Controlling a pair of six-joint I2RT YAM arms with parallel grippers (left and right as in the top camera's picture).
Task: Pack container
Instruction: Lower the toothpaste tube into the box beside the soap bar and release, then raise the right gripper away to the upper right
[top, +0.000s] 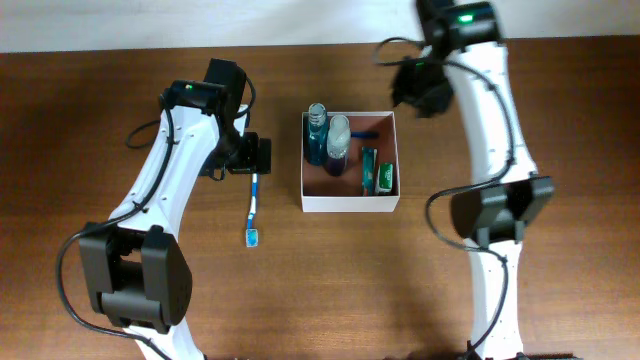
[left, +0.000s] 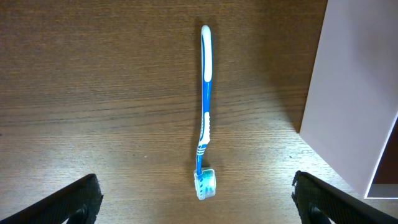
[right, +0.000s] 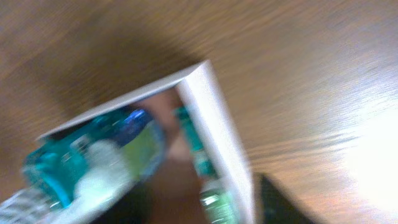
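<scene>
The container (top: 349, 204) is a square white-walled box with a reddish-brown inside at the table's middle. It holds a blue bottle (top: 317, 135), a white-capped bottle (top: 338, 143), a green tube (top: 368, 165) and a green soap packet (top: 383, 178). A blue and white toothbrush (top: 254, 205) lies on the table left of it. My left gripper (top: 255, 155) is open and empty above the toothbrush (left: 205, 106), fingers wide apart (left: 194, 182). My right gripper (top: 418, 88) hovers off the container's far right corner. Its blurred view shows its fingers (right: 205, 208) apart above the container wall (right: 217, 124).
The container's white outer wall (left: 348, 93) stands at the right of the left wrist view. Wooden tabletop (top: 120, 120) spreads around everything. A pale strip (top: 200, 20) runs along the table's far edge.
</scene>
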